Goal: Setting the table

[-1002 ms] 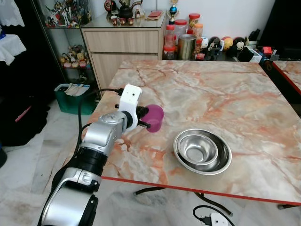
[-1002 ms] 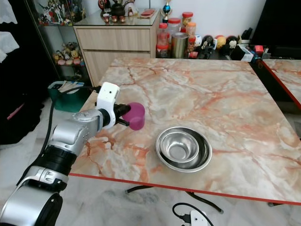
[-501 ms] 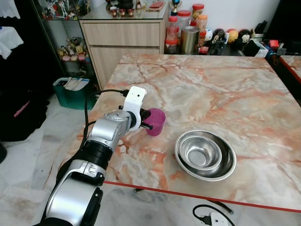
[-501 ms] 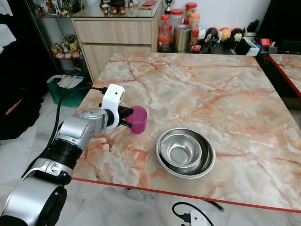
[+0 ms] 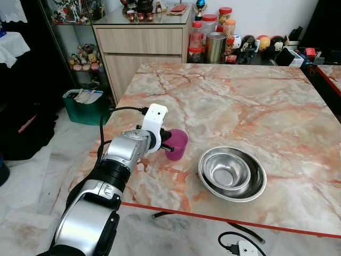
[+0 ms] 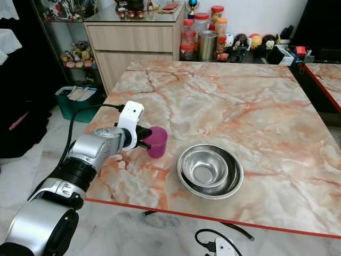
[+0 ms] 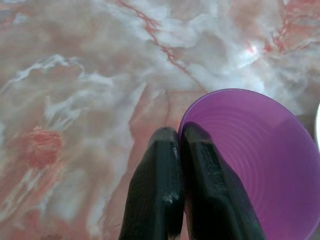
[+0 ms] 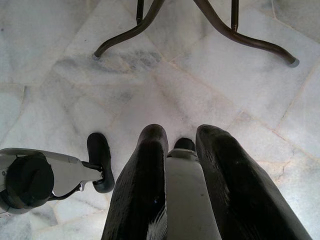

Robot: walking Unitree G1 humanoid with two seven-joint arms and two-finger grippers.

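Pinching rim of purple plastic cup (image 5: 176,144), left claw (image 7: 181,145) closed; lower upright onto marble bench (image 5: 277,112), clear of nested steel bowls (image 5: 232,173).

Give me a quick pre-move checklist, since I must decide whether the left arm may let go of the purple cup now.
1. Left gripper pinching the purple cup wall: ok.
2. Cup upright, mouth up: ok.
3. Cup base resting on the marble table: cannot tell.
4. Gap between cup and nested steel bowls: ok, apart.
5. Cup inside clean of contents: ok, nothing seen.
6. Right gripper idle over the floor: ok.
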